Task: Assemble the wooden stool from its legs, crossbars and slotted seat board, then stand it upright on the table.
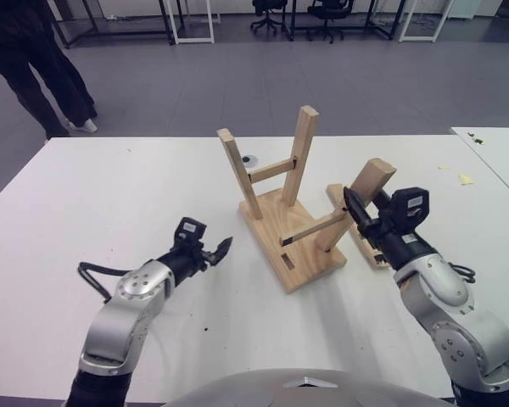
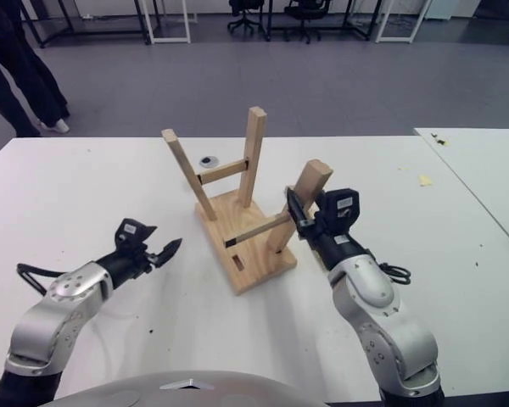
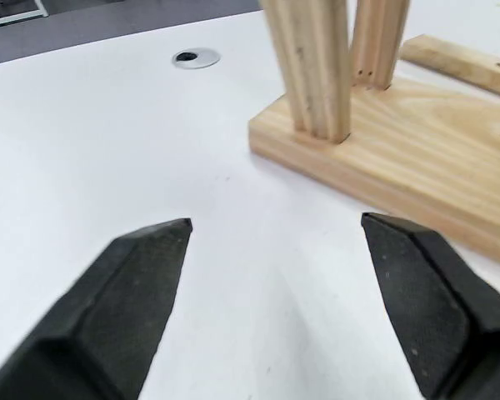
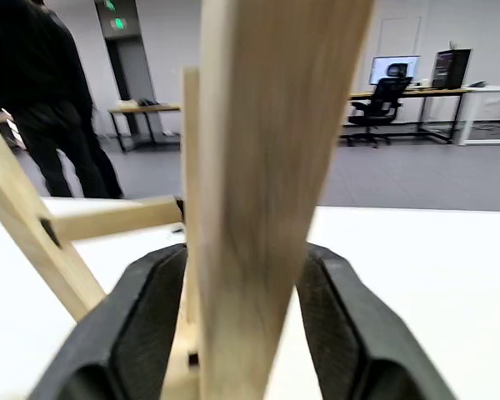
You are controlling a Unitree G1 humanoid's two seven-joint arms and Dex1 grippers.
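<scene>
Right wrist view: cuts off both ends of the leg (image 4: 267, 167) clamped in right gripper (image 4: 246, 268). Left eye view: shows left gripper (image 1: 214, 251) spread, bare, lower left; seat board (image 1: 293, 250) mid-frame on white table (image 1: 110, 186), legs up; half hides a loose piece (image 1: 334, 194) behind right arm. Puts grey floor (image 1: 365, 76), chairs (image 1: 327, 10) along top.

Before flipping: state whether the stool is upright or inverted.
Inverted: its seat board lies on the table, legs pointing up.
</scene>
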